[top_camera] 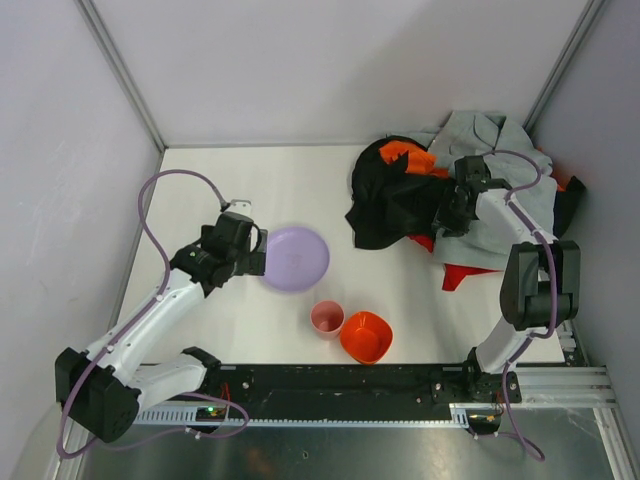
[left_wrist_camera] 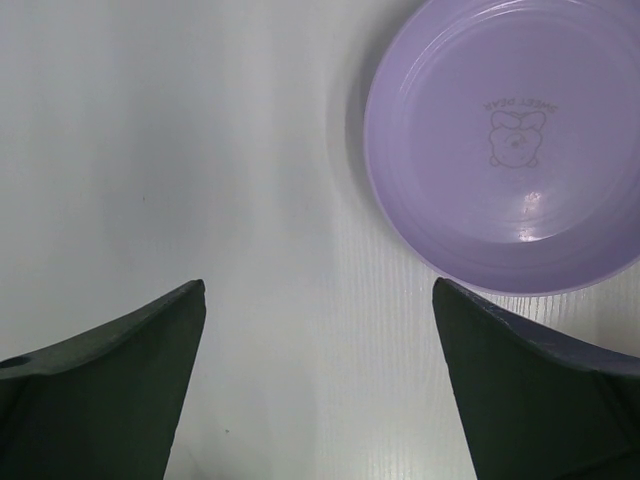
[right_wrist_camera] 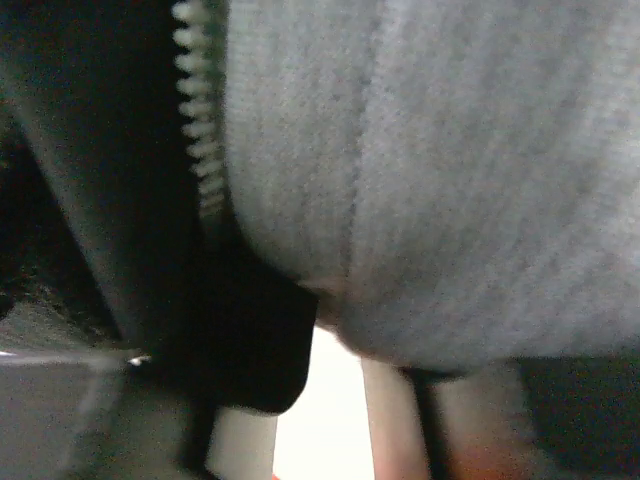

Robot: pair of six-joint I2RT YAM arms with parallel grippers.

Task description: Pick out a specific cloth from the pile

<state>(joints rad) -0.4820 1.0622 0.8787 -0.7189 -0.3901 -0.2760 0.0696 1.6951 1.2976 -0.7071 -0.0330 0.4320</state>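
**Near edge.** An orange bowl (top_camera: 365,336) and a pink cup (top_camera: 326,317) stand touching at 6 o'clock on the worktop (top_camera: 250,190).

**Mid field.** The left gripper (left_wrist_camera: 320,284) hovers at 9 o'clock of the purple plate (top_camera: 295,258), its fingers spread wide with nothing between them.

**Far field.** The pile (top_camera: 400,205) fills the 2 o'clock corner. The right gripper (top_camera: 452,212) is sunk into it. Its wrist view shows mostly grey and zippered black fabric, so I cannot tell whether it is closed.

**Progress.** The cloth (top_camera: 462,274) is not extracted. Only a red strip shows at the pile's 6 o'clock edge, pinned under grey fabric (top_camera: 495,135). Judged: grasp, pull-out and separation remain.

**Clearance.** Walls hem the pile at 12 and 3 o'clock. Open worktop lies toward 9 o'clock, between the pile and the plate.
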